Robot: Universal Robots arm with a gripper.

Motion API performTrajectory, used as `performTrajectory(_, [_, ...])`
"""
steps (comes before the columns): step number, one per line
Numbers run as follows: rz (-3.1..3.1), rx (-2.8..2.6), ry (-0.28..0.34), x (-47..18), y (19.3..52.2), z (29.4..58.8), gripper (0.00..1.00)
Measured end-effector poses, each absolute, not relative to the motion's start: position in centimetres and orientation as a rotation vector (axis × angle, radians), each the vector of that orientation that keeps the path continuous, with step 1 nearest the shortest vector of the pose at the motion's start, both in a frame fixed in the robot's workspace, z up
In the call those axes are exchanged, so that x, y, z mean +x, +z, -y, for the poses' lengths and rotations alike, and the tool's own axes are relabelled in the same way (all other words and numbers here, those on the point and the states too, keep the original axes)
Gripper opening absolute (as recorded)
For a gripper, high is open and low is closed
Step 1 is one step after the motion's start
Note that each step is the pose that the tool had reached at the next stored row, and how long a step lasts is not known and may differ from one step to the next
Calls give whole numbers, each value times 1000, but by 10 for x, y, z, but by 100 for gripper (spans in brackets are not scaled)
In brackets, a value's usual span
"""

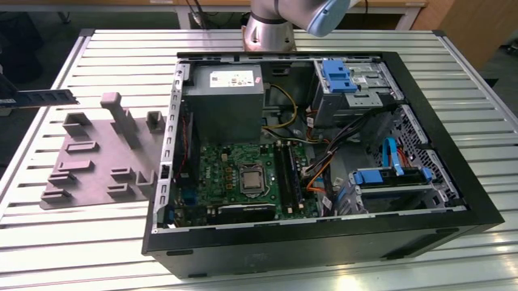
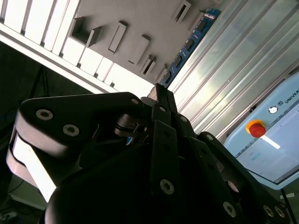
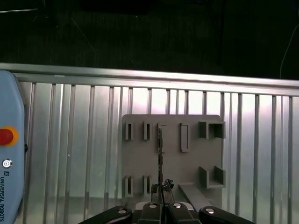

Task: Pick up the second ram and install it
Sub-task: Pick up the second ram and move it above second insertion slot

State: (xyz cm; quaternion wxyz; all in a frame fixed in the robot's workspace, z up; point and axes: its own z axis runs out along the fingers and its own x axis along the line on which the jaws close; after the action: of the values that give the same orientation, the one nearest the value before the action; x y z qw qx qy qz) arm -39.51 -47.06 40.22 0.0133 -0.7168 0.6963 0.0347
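The second ram (image 1: 45, 97), a long thin dark stick, hangs level in the air at the exterior view's far left, above the table beyond the grey tray (image 1: 89, 173). In the first wrist view the ram (image 3: 160, 149) shows edge-on over the tray (image 3: 191, 163), and my gripper (image 3: 161, 188) is shut on its near end. In the second wrist view the ram (image 2: 187, 49), with its row of chips, runs out from the closed fingertips of my gripper (image 2: 161, 95). The green board's long black slots (image 1: 287, 176) lie inside the open computer case (image 1: 453, 200).
The tray carries several raised grey blocks, one a tall post (image 1: 121, 118). A power-supply box (image 1: 222, 97), blue drive brackets (image 1: 336, 76) and cable bundles (image 1: 324, 163) crowd the case. A light-blue pendant with a red button (image 3: 5, 136) lies on the slatted table (image 1: 324, 42).
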Motion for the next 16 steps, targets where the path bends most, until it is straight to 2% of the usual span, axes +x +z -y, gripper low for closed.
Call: performTrajectory(16, [-2169,-2233,108,-387,402,471,11])
